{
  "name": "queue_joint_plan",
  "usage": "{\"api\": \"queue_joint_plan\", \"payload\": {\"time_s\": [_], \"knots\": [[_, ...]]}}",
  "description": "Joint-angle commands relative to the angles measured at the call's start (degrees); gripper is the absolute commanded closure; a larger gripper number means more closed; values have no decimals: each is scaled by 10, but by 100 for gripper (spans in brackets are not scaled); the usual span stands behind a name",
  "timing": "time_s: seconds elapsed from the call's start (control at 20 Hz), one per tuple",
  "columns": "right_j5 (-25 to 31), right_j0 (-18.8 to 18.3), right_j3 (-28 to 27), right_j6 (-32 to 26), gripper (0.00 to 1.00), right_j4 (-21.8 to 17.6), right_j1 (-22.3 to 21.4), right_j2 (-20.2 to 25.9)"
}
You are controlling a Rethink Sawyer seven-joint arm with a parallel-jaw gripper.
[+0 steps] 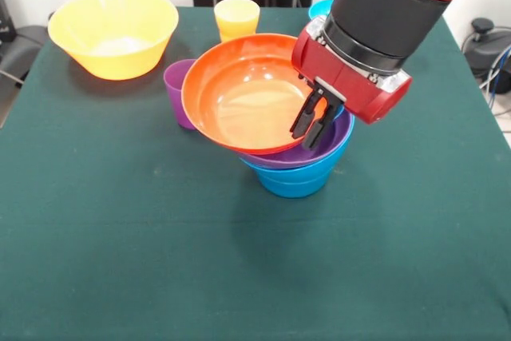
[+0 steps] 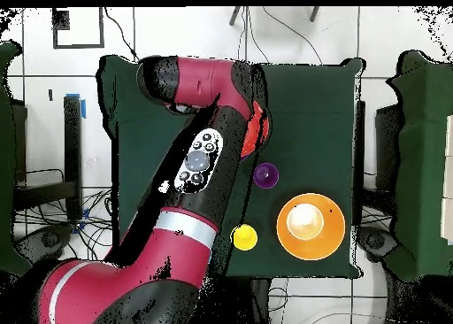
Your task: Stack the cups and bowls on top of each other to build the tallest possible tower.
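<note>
The tower is a mid-blue bowl (image 1: 294, 180) with a wide purple bowl (image 1: 331, 145) nested in it. A wide orange bowl (image 1: 243, 93) lies tilted on top, its opening turned toward the front camera. My gripper (image 1: 313, 121) is at the orange bowl's right rim, with the black fingers closed on the rim. In the overhead view the arm hides the tower, and only a sliver of the orange bowl (image 2: 257, 130) shows. The purple cup (image 1: 177, 92) stands just left of the tower. The yellow cup (image 1: 237, 17) stands behind it. The orange cup is out of view.
A large yellow bowl (image 1: 116, 31) stands at the far left corner of the green table (image 1: 120, 237). A small cyan bowl (image 1: 321, 8) peeks out behind the arm. The overhead view shows the purple cup (image 2: 265, 174), yellow cup (image 2: 244, 237) and large yellow bowl (image 2: 310, 226).
</note>
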Motion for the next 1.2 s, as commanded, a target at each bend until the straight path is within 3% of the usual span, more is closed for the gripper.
{"api": "queue_joint_plan", "payload": {"time_s": [0.05, 0.6, 1.2], "knots": [[-10, -3, -2, -8, 100, -42, 5, 43], [-1, 25, 57, 29, 100, -21, -31, 58], [-28, 37, 110, 39, 100, -11, -51, 79]]}}
